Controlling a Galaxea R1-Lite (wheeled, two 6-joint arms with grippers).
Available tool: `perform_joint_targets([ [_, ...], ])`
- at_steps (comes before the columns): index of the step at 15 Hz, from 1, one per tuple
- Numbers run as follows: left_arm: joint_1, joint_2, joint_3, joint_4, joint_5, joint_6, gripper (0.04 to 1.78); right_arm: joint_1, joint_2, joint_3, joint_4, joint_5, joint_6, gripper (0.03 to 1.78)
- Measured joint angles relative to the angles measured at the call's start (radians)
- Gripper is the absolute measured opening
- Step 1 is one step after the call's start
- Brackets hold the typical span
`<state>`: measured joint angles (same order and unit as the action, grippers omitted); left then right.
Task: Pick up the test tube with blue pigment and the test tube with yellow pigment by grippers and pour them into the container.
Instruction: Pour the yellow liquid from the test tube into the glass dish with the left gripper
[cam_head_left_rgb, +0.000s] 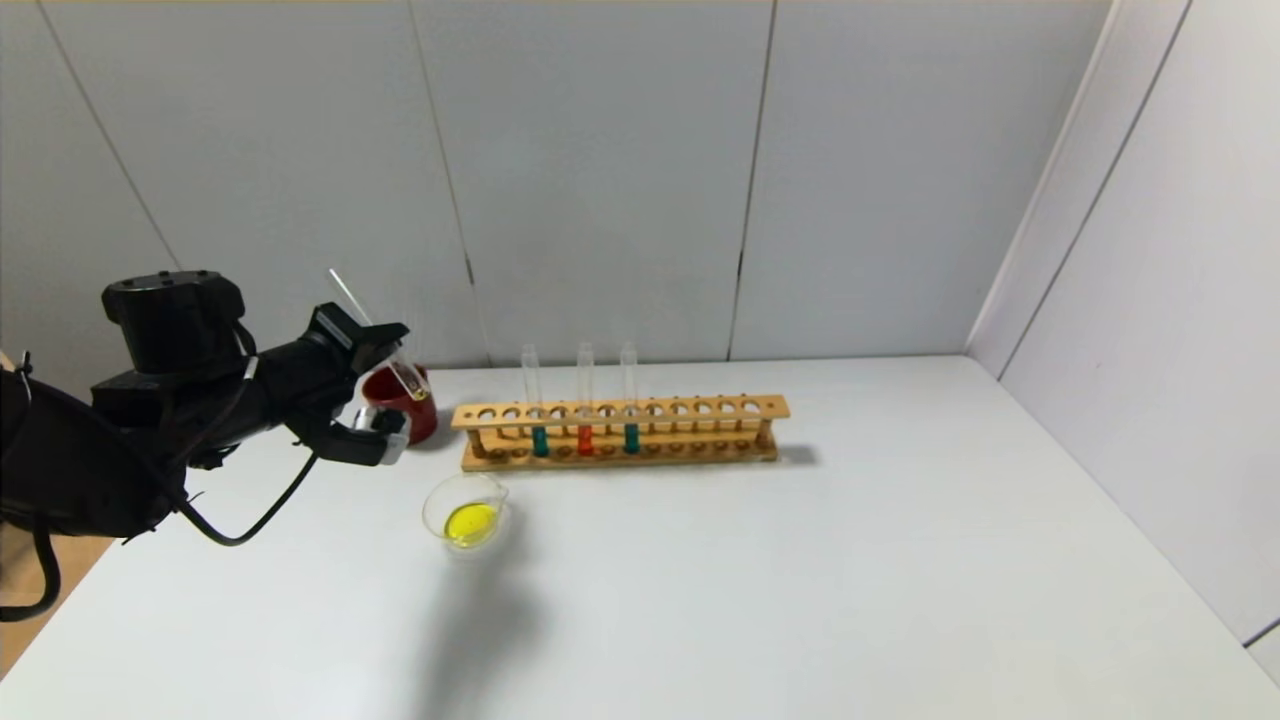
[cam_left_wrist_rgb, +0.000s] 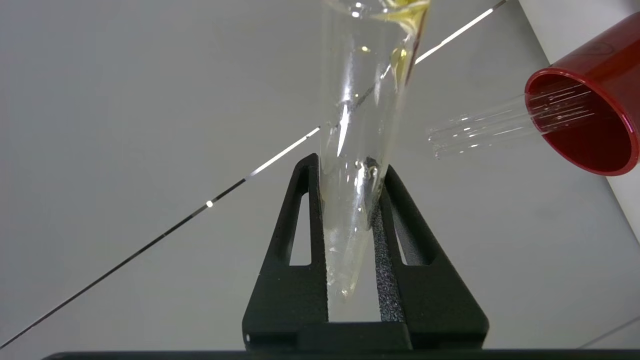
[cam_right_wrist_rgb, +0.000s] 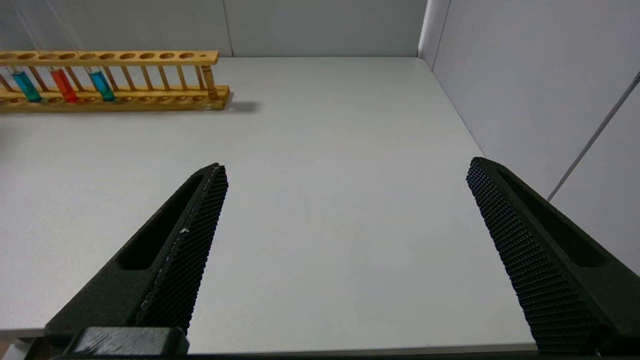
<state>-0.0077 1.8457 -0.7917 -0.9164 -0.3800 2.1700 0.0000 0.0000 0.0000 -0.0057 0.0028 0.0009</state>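
Observation:
My left gripper (cam_head_left_rgb: 380, 355) is shut on the test tube with yellow pigment (cam_head_left_rgb: 408, 378) and holds it tilted above the table, its low end in front of the red cup. In the left wrist view the tube (cam_left_wrist_rgb: 360, 125) sits between the fingers and is nearly empty, with a yellow trace inside. The container (cam_head_left_rgb: 465, 510), a low clear beaker, stands on the table below and holds yellow liquid. Two test tubes with blue pigment (cam_head_left_rgb: 540, 438) (cam_head_left_rgb: 631, 436) stand in the wooden rack (cam_head_left_rgb: 700, 408). My right gripper (cam_right_wrist_rgb: 345, 167) is open and empty, raised over the table's near right part.
An orange-red tube (cam_head_left_rgb: 585, 438) stands between the two blue ones. The dark red cup (cam_head_left_rgb: 415, 415) stands left of the rack, with clear empty tubes (cam_left_wrist_rgb: 480, 132) sticking out of it. The rack also shows in the right wrist view (cam_right_wrist_rgb: 150, 97). A wall borders the table on the right.

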Motion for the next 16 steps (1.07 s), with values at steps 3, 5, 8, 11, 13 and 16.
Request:
perform_joint_targets([
  [3,-0.007,-0.014,0.016,0.003,0.003,0.004,0.32,0.0,0.0,0.0,0.0,0.0,0.0,1.75],
  [5,-0.008,-0.021,0.025,0.001,0.003,0.01,0.32,0.0,0.0,0.0,0.0,0.0,0.0,1.75],
  [8,-0.011,-0.026,0.028,0.001,0.003,0.014,0.32,0.0,0.0,0.0,0.0,0.0,0.0,1.75],
  [11,-0.011,-0.03,0.026,-0.001,0.004,0.04,0.32,0.0,0.0,0.0,0.0,0.0,0.0,1.75],
  [13,-0.011,-0.035,0.024,-0.001,0.004,0.065,0.32,0.0,0.0,0.0,0.0,0.0,0.0,1.75],
  [16,-0.011,-0.038,0.026,-0.001,0.0,0.09,0.32,0.0,0.0,0.0,0.0,0.0,0.0,1.75],
])
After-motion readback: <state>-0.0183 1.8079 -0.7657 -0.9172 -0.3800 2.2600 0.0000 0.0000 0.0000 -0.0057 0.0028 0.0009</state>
